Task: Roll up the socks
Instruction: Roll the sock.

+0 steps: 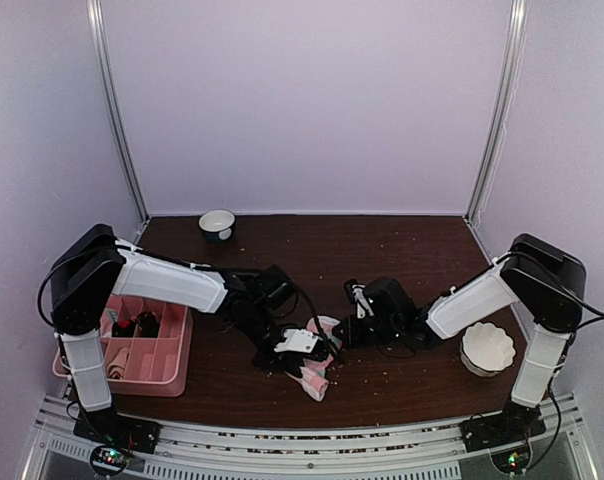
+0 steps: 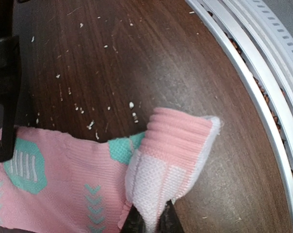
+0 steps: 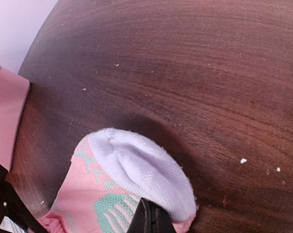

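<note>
Arms reach in from both sides in the overhead view: the left arm [image 1: 172, 282] and the right arm [image 1: 472, 300] meet near the front middle of the dark wooden counter [image 1: 412, 250]. Below them lie the pink socks [image 1: 318, 380], bunched, with their mint-green marks showing. A pink divided tray [image 1: 185, 348] sits at the left, holding dark items too small to make out. A small bowl [image 1: 217, 224] stands by the back wall, and a white fluted bowl [image 1: 487, 347] rests beside the right arm. From the left wrist, the left claw [image 2: 152, 221] pinches the folded-over cuff end of the pink socks, its two black fingertips [image 2: 136, 222] closed on the white inner knit. The rest of the fabric stretches flat to the left across the counter, pink with mint patches and chevrons. Pale crumbs [image 2: 132, 104] are scattered on the wood beyond, and a metal rail [image 2: 263, 82] curves along the counter's edge at the right. From the right wrist, the right claw [image 3: 149, 219] is pressed together at the near edge of the pink socks. It nips the fabric where a white, inside-out pocket bulges above pink and mint knit. A corner of the tray shows at the far left, apart from the pink socks.
</note>
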You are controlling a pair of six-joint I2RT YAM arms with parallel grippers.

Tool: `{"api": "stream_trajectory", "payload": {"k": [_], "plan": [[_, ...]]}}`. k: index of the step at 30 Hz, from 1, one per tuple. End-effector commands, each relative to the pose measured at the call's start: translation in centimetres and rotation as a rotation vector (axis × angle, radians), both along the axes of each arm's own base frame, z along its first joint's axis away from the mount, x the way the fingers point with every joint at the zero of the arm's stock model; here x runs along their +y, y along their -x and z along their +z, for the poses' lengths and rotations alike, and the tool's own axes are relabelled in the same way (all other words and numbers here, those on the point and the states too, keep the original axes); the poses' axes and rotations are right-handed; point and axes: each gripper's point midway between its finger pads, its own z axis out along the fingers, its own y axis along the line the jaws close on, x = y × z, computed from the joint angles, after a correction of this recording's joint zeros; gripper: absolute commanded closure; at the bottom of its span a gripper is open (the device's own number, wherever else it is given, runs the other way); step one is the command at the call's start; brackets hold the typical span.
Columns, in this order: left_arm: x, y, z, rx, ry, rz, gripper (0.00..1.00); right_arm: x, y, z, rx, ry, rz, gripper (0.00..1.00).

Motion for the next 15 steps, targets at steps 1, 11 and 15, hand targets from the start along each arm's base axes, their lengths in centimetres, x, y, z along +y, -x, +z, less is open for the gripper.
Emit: {"api": "stream_trajectory", "payload": {"k": [1,11,15], "plan": [[3.7,0.9,-2.8,0.109,-0.170,0.098,1.00,-6.0,0.8,-5.5,0.065,0.244,-0.122,1.00],[4.1,-0.8,-3.7,0.395,-0.231,0.220,1.00,-6.1,0.7,-5.6,0.040,0.238,-0.114,1.00],[4.0,-1.6,-4.3,0.513,-0.251,0.266,1.00,-6.5,0.9,-4.9,0.002,0.212,-0.118,1.00]]}}
